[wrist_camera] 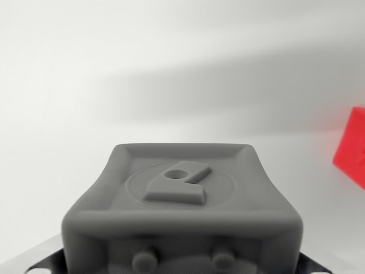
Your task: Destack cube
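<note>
A grey moulded part of my gripper [182, 194] fills the lower middle of the wrist view, very close to the lens. It has a raised logo on its top face and two small pegs on its front. No separate fingers or gap show, so its state is unclear. A red cube [352, 147] is cut off by the wrist view's right edge and lies on the white surface [114, 85]. It is apart from the gripper, and nothing is visibly held. Only this one cube shows, and the rest of any stack is hidden.
The white surface spreads across the whole view, with a soft grey shadow band across the upper middle. Dark metal corners of the gripper mount [34, 264] show at the bottom left and right.
</note>
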`<state>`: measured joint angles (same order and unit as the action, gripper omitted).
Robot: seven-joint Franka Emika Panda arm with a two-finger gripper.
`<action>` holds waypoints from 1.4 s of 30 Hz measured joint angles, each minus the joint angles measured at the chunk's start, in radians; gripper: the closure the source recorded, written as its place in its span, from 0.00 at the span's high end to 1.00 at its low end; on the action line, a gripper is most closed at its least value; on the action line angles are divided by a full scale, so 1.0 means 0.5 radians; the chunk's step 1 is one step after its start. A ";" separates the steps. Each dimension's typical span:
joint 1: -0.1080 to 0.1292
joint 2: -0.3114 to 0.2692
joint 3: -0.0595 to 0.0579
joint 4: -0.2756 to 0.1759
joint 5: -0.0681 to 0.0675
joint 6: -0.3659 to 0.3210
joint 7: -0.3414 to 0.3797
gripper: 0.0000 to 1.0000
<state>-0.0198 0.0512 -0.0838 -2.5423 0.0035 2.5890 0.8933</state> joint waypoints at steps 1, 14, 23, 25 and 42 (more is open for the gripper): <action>0.002 0.003 0.002 0.001 0.000 0.002 0.002 0.00; 0.054 0.069 0.049 0.029 0.004 0.040 0.052 0.00; 0.094 0.122 0.080 0.057 0.004 0.063 0.089 0.00; 0.103 0.132 0.086 0.062 0.004 0.069 0.097 0.00; 0.167 0.231 0.128 0.114 0.004 0.122 0.152 0.00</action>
<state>0.0638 0.1668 -0.0197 -2.4855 0.0055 2.6500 0.9691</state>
